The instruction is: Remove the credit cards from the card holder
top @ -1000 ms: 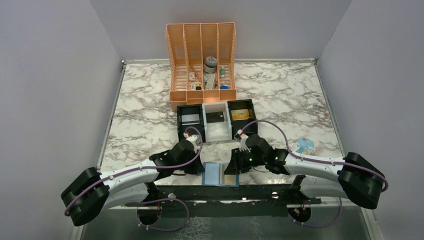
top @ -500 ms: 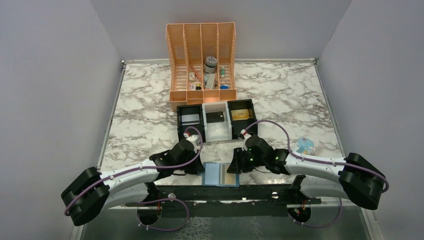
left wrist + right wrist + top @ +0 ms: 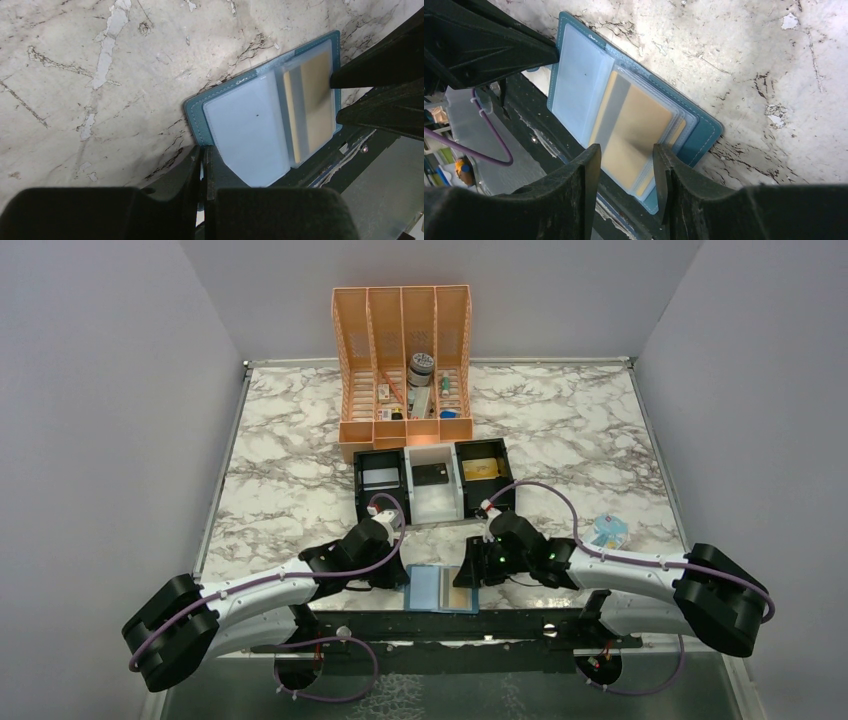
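One credit card (image 3: 481, 468) is in the tray (image 3: 432, 508), frame centre. The card holder (image 3: 440, 588) lies open at bottom centre, left pincer (image 3: 203, 172) clamped on its edge. Second card (image 3: 634, 135) sits in its right pocket, right pincer (image 3: 626, 152) open astride it; pull pending.

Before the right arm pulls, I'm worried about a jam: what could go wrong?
The right gripper, open, straddles the card under its clear sleeve; it may pinch both and drag the holder. The left gripper clamps only the holder's edge, so it could slip.
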`<state>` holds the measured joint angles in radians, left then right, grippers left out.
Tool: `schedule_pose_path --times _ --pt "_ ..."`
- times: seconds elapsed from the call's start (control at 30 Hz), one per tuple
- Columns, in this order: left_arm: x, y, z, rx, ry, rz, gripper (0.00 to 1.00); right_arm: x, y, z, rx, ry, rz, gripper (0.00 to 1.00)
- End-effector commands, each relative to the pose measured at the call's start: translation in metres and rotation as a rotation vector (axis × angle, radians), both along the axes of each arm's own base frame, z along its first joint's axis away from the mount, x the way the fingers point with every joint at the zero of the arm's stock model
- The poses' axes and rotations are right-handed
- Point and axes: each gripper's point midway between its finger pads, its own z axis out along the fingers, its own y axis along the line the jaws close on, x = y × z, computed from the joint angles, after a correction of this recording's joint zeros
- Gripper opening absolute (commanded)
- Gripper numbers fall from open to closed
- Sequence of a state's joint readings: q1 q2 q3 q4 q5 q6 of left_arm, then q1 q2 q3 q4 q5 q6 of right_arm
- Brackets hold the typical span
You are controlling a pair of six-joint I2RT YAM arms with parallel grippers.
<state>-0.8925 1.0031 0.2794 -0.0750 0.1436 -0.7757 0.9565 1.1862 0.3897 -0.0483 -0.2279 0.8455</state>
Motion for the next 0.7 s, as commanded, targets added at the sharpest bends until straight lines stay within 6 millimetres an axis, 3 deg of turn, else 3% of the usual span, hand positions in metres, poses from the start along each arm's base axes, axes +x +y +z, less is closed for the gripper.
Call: schedule_pose_path --times 0.0,0.27,0.67 --pt "-0.002 -0.003 0.002 -0.017 0.001 -0.011 0.06 -0.002 -0.003 -0.005 -0.025 0.006 -0.009 0.44" --pt "-0.003 -0.003 0.002 -0.019 0.005 -0.011 0.04 0.000 0.000 -0.013 -0.002 0.037 -0.057 0.45" --pt "-0.004 -0.003 0.001 -0.021 0.005 -0.009 0.03 -0.001 0.027 0.026 0.242 0.034 -0.048 0.43"
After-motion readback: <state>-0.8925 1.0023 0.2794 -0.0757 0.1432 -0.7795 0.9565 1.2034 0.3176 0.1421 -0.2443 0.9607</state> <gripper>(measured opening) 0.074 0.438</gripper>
